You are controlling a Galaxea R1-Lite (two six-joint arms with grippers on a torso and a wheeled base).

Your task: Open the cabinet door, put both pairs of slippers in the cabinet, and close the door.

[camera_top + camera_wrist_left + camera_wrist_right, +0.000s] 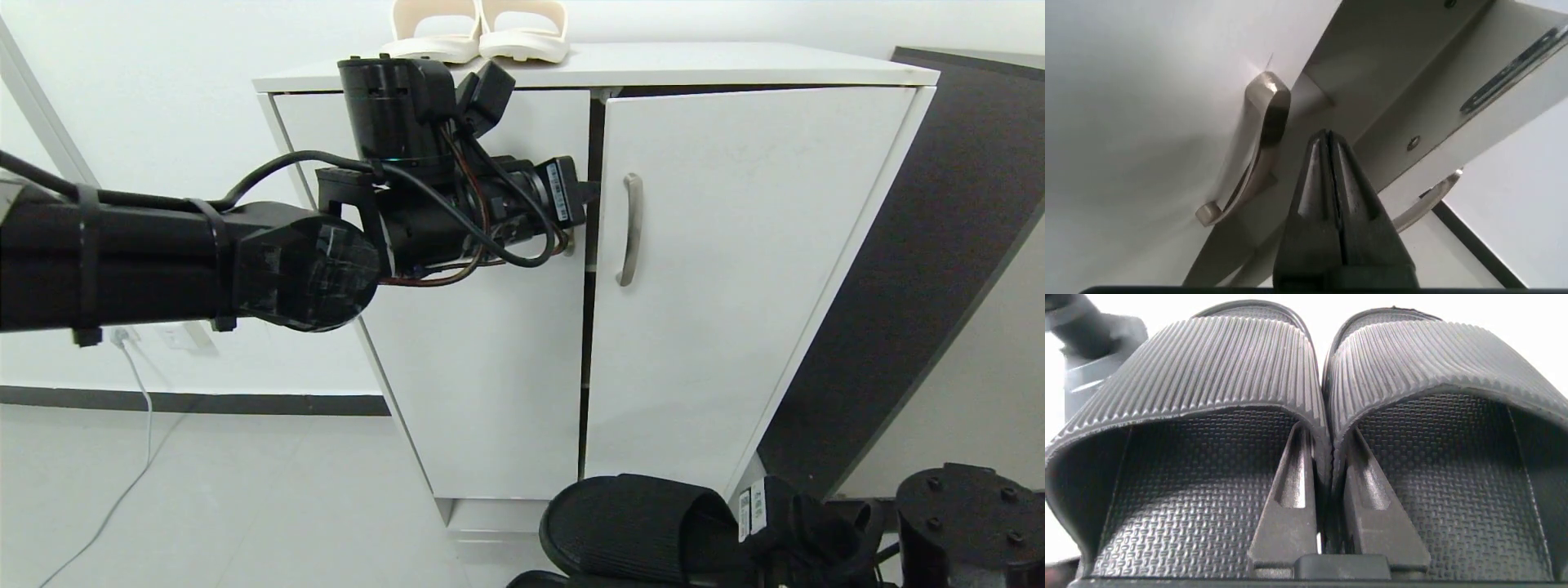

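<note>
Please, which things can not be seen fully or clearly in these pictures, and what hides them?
- Cream slippers: head view, cut off by the top edge.
- Black slippers: head view, cut off by the bottom edge.
- Right gripper: right wrist view, its tips go under the straps.
- Cabinet inside: head view, hidden behind the doors; just a dark gap shows.
- Left gripper: whether it touches a door, cannot tell.

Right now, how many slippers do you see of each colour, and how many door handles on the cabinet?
Cream slippers: 2, on top of the cabinet
Black slippers: 2, in the right gripper
Door handles: 2
Total: 6
</note>
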